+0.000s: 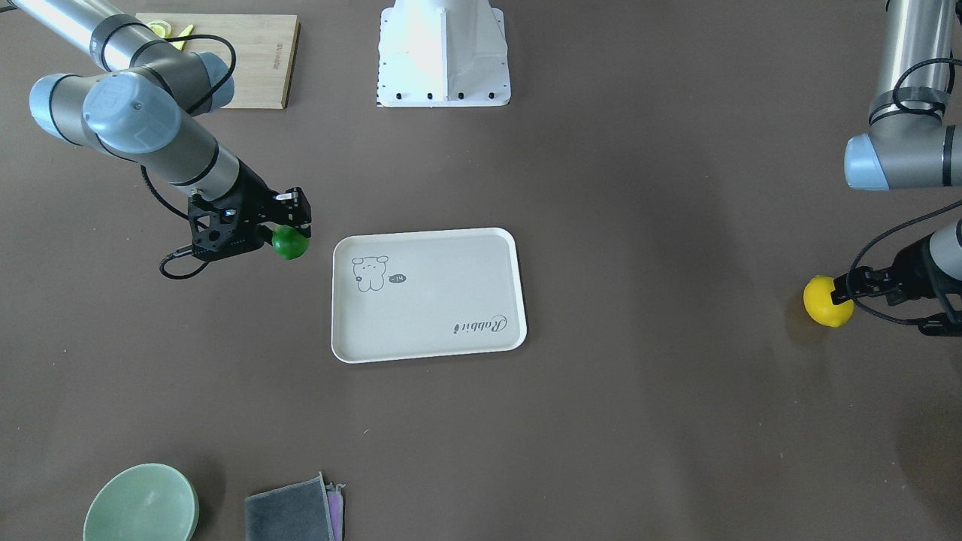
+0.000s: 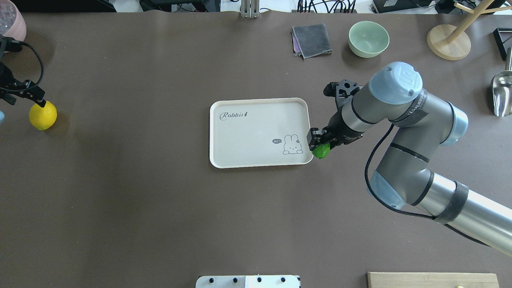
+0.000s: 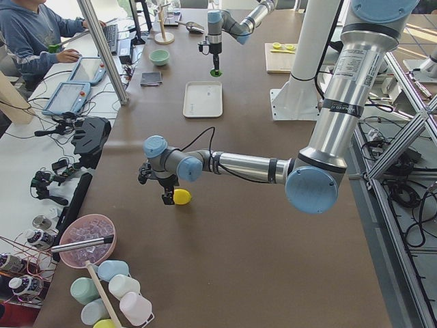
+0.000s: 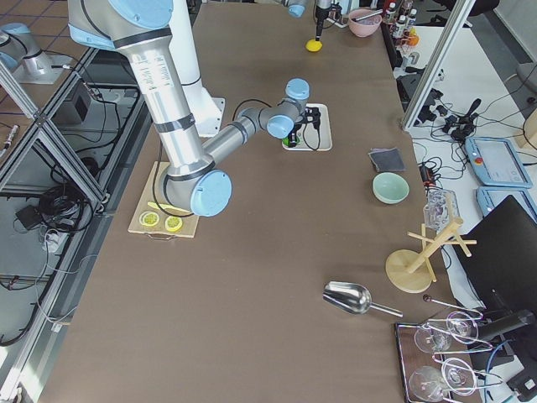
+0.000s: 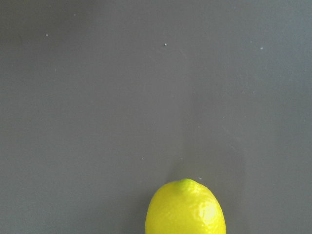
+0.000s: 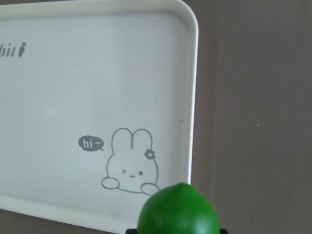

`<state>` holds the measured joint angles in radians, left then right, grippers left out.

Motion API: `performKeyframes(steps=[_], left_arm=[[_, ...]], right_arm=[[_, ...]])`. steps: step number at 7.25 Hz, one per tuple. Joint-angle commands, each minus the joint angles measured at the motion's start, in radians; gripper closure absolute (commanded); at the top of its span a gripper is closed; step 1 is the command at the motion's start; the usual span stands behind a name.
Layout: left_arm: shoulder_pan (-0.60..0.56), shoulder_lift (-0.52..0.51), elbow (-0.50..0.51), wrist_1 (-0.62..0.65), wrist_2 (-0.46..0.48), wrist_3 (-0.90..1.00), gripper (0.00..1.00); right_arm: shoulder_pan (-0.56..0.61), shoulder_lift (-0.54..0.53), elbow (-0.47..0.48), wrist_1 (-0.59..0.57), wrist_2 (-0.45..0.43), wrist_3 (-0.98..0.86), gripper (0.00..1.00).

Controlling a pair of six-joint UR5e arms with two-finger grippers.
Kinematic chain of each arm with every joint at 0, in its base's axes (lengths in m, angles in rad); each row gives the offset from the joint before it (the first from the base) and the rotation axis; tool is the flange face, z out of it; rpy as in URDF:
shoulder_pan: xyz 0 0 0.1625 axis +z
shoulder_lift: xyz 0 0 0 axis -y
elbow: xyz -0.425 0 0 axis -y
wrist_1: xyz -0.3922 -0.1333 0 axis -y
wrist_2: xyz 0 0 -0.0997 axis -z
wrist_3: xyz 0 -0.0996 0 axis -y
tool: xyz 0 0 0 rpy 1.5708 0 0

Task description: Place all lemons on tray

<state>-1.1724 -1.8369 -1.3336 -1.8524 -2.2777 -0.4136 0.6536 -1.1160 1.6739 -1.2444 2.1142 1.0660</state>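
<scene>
My right gripper (image 2: 320,145) is shut on the glossy green lemon (image 2: 321,151) and holds it just off the off-white "Rabbit" tray's (image 2: 256,132) right edge, near the rabbit drawing. In the right wrist view the green lemon (image 6: 178,212) sits at the bottom, over the tray's corner (image 6: 97,73). The tray holds nothing. My left gripper (image 2: 39,103) is open above the yellow lemon (image 2: 43,116) at the table's far left end. That lemon fills the bottom of the left wrist view (image 5: 185,209).
A wooden cutting board (image 1: 255,60) with lemon slices (image 1: 161,30) lies near the robot base (image 1: 443,52). A green bowl (image 2: 368,39) and a grey cloth (image 2: 312,40) sit at the far edge. A wooden stand (image 2: 448,42) and a metal scoop (image 2: 502,94) are at the right.
</scene>
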Motion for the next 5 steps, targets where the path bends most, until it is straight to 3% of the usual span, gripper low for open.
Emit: performKeyframes(steps=[1, 2, 4, 5], left_arm=[[0.014, 0.001, 0.028, -0.06, 0.01, -0.04, 0.08], [0.029, 0.002, 0.031, -0.082, 0.009, -0.059, 0.11], [0.034, 0.016, 0.031, -0.096, 0.009, -0.059, 0.26], [0.036, 0.033, 0.027, -0.112, 0.007, -0.065, 0.46]], right_arm=[[-0.063, 0.116, -0.087, -0.007, -0.072, 0.055, 1.0], [-0.069, 0.139, -0.115, -0.006, -0.088, 0.055, 1.0], [-0.071, 0.142, -0.118, -0.004, -0.091, 0.054, 1.0], [-0.075, 0.142, -0.118, -0.001, -0.091, 0.057, 1.0]])
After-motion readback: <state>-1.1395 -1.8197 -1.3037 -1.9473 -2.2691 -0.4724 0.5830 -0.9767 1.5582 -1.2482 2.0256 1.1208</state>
